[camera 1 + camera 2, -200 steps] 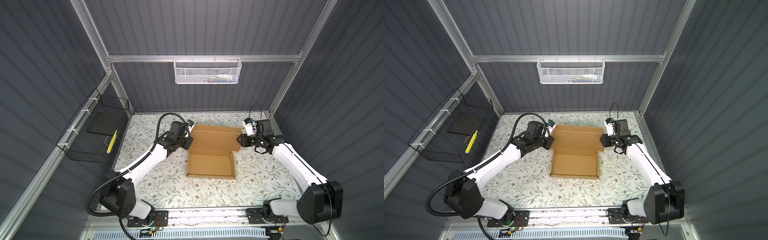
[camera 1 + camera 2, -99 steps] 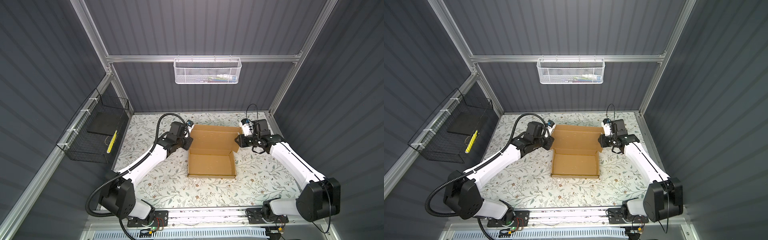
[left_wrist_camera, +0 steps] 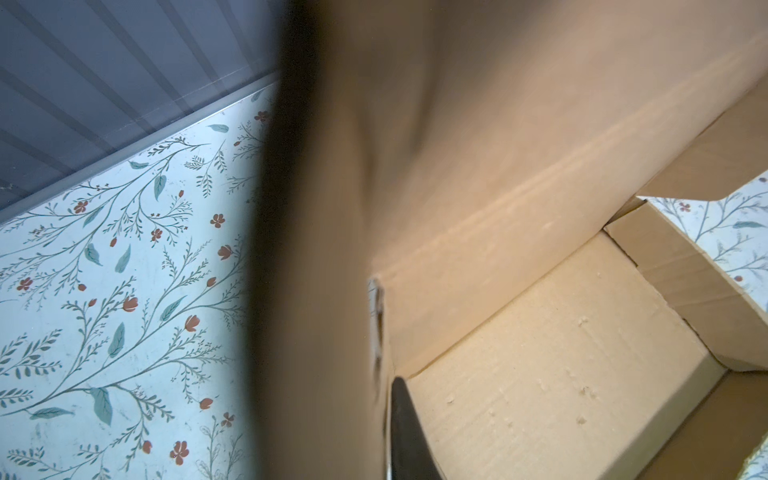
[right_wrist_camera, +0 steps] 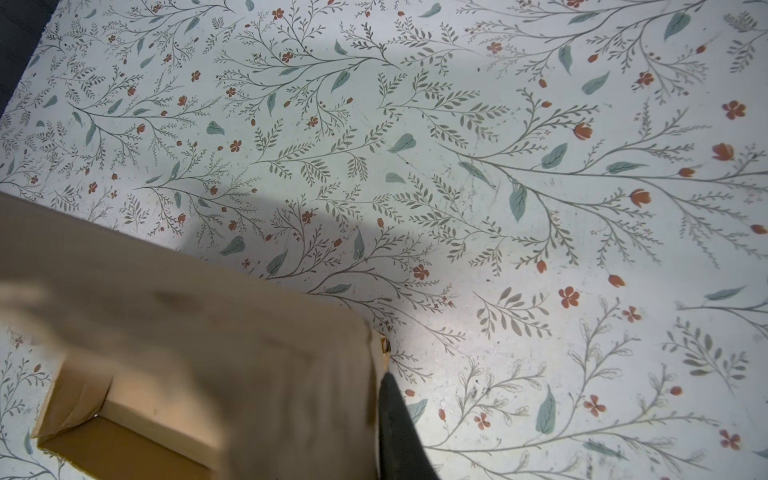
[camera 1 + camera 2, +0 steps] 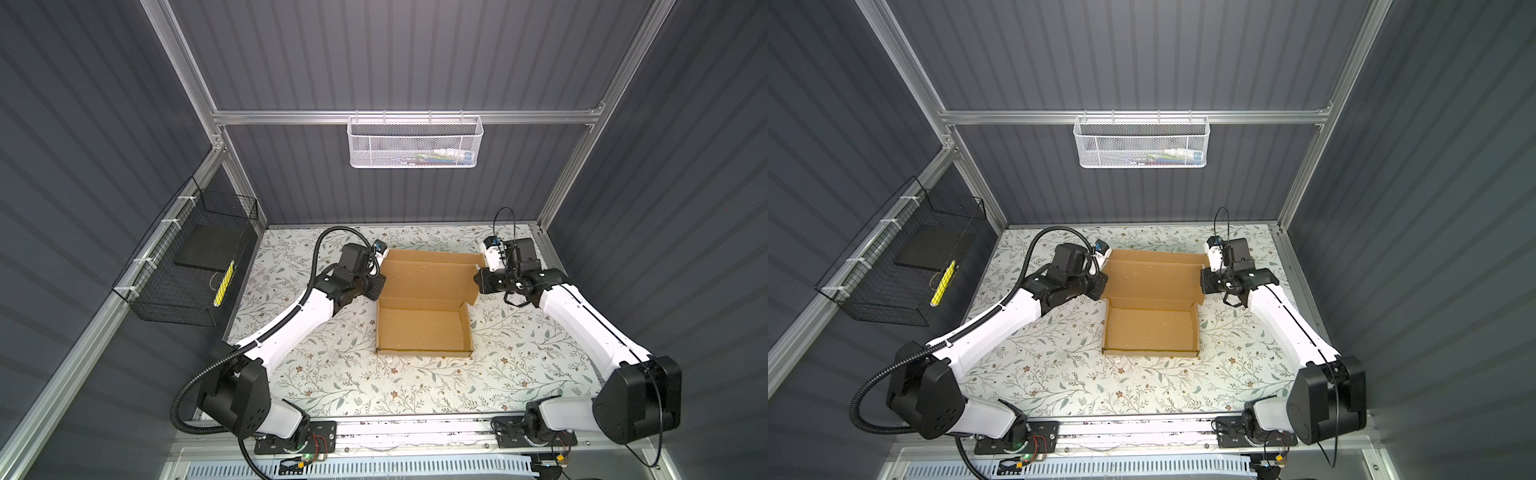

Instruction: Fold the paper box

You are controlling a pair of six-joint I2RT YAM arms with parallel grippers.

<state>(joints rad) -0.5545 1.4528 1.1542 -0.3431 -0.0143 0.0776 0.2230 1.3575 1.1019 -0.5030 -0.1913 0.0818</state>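
**Both claws at the side flaps of the half-formed box**

The paper box (image 5: 424, 332), a plain brown corrugated cardboard mailer, lies about mid-table on the floral-printed table (image 5: 332, 374), between the two white-and-black arms. In both top views its near part is a shallow rectangular tray with four low walls standing. The lid panel (image 5: 428, 276) stretches away from the tray's far wall toward the back wall.

The left gripper (image 5: 376, 286) sits at the left edge of the lid panel, and the right gripper (image 5: 478, 280) sits at its right edge, where a side flap (image 5: 473, 286) stands up.

In the left wrist view a blurred cardboard flap (image 3: 324, 249) fills the middle of the frame. One black finger (image 3: 405, 432) lies against its inner face, just beside the cut edge, and the other finger is hidden behind the cardboard. The tray's inside and part of the lid show beyond it.

In the right wrist view a cardboard flap (image 4: 208, 332) lies against one black finger (image 4: 395, 428), and again the second finger is out of sight behind it. A corner of the tray shows below the flap.

For either claw, the cardboard runs between the fingers, but whether they press tight on it or stand slightly apart cannot be told.
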